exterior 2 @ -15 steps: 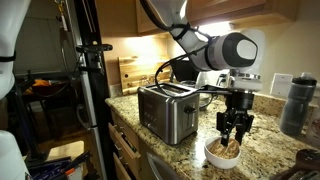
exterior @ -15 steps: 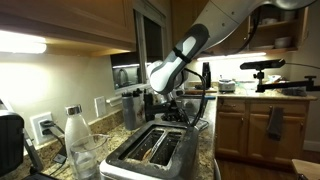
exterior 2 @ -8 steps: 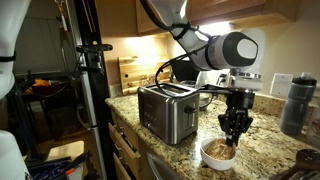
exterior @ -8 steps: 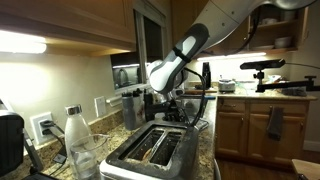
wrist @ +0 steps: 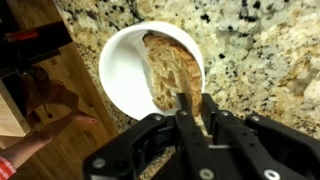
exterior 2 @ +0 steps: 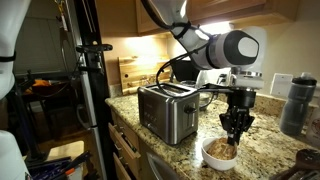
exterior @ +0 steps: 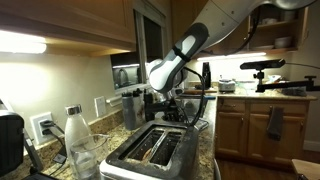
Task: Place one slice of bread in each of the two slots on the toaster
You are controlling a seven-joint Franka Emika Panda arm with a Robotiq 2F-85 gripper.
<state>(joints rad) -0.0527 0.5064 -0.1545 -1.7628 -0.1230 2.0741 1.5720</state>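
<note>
Wrist view looks straight down past the gripper (wrist: pixel 196 112) onto a white bowl (wrist: pixel 115 70) that sits on the speckled granite counter (wrist: pixel 260 50). The slices of bread (wrist: pixel 170 65) lie in the right half of the bowl, tan and streaky, stretching from the bowl's centre towards its 5 o'clock rim. The two dark fingers (wrist: pixel 184 108) come up from the bottom edge and are drawn in tight on the near end of a slice, with a sliver of tan crumb pinched between them, so the gripper is clenched on the bread. From the fingertips, the rest of the slice runs off towards 11 o'clock. How many slices are stacked there is hard to tell.

In an exterior view the gripper (exterior 2: pixel 237 130) hangs upright with its tips dipped into the top of the bowl (exterior 2: pixel 212 158), and the bread (exterior 2: pixel 222 149) shows as a tan patch just below them. The bowl stands at about 4 o'clock from the toaster (exterior 2: pixel 167 110), near it but apart, on the same counter (exterior 2: pixel 190 150). A dark bottle (exterior 2: pixel 298 102) stands well off at 3 o'clock from the gripper.

In an exterior view the toaster (exterior: pixel 130 160) sits in the foreground with the two slots (exterior: pixel 150 147) running along its top. A glass bottle (exterior: pixel 73 130) stands at its 9 o'clock.
</note>
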